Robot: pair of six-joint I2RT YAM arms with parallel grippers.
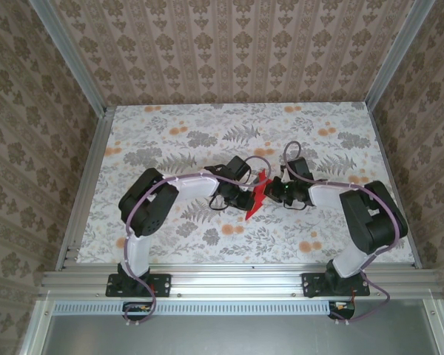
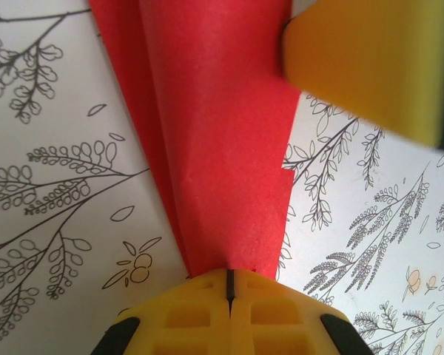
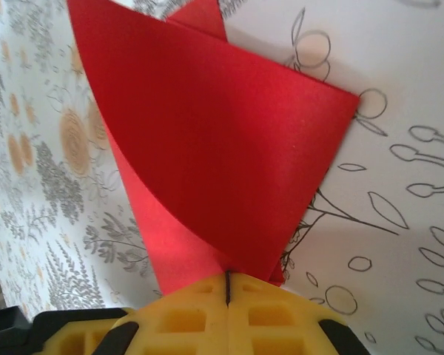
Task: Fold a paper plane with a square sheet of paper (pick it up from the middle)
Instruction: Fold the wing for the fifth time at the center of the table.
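The red sheet of paper (image 1: 257, 194) is folded into several layers and held at the table top between my two grippers, near the middle. My left gripper (image 1: 246, 198) is shut on one end of it. In the left wrist view the yellow jaws (image 2: 228, 285) meet on the narrow end of the paper (image 2: 214, 133), which fans out away from them. My right gripper (image 1: 271, 191) is shut on the opposite side. In the right wrist view its jaws (image 3: 228, 287) pinch curved, overlapping red flaps (image 3: 214, 140). A yellow finger of the right gripper (image 2: 370, 59) touches the paper's upper right edge.
The table (image 1: 177, 133) carries a floral print cloth, with aluminium rails along its left, right and near edges. Patterned walls stand around it. Both arms bend inward from their bases (image 1: 137, 285) (image 1: 340, 285) at the near edge.
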